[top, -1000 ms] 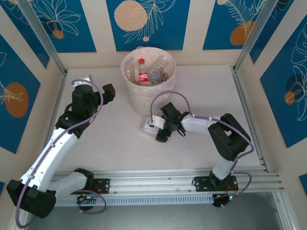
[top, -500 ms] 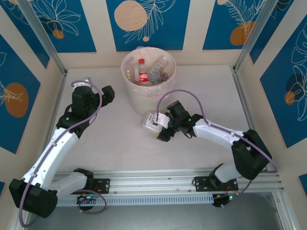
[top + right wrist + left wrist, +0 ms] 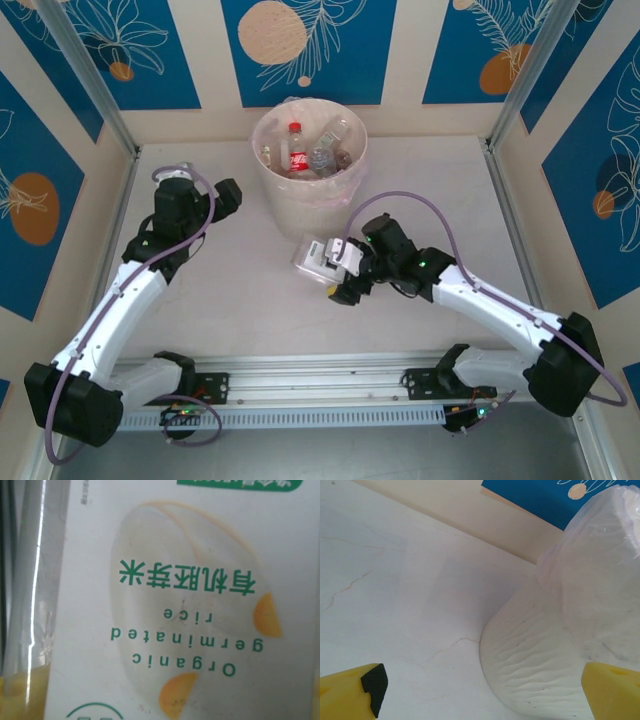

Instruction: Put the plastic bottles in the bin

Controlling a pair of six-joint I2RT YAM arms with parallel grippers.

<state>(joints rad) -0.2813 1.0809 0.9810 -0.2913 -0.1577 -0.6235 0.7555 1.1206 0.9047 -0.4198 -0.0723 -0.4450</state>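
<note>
Right gripper (image 3: 340,272) is clamped across the white-labelled rice pack (image 3: 318,258) just in front of the bin (image 3: 312,208); it looks light, smooth and squashable, so a mid-body hold on the label seems safest.

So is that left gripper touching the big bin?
Apart. The top view shows a strip of bare table between the left gripper and the bin.
</note>
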